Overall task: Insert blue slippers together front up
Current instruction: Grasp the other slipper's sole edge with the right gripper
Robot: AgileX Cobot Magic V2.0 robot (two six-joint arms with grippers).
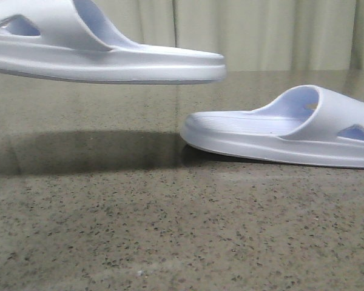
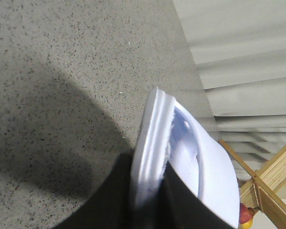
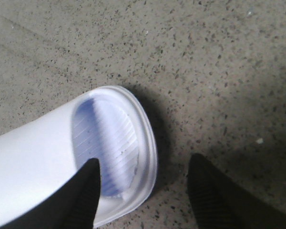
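Two pale blue slippers are what I have in front of me, and they sit at different heights. On my front view, the lifted slipper point(image 1: 109, 57) hangs clear of the speckled stone table point(image 1: 170, 230) at upper left, sole roughly level, its rounded end pointing right and its wide strap with a triangular cut-out toward the left edge; a dark shadow lies on the table beneath it. I see the second slipper point(image 1: 285, 130) resting on the table at the right, its low rounded end pointing left toward the other, strap and cut-out at the far right. The two ends are near each other but apart, the raised one higher. From my left wrist camera, the left gripper point(image 2: 148, 191) is clenched on the raised slipper's point(image 2: 181, 157) sole edge, one dark finger point(image 2: 112, 200) on each face of the foam, the slipper turned edge-on to the lens. Pleated curtain point(image 2: 238, 57) and a wooden frame point(image 2: 271, 176) show beyond the table edge. From my right wrist camera, the right gripper point(image 3: 143, 191) is spread wide and grasping nothing: one finger point(image 3: 86, 191) overlaps the ribbed footbed of the resting slipper point(image 3: 62, 162) in the view, the other finger is over bare table beside its rim. I cannot tell whether that first finger touches the foam.
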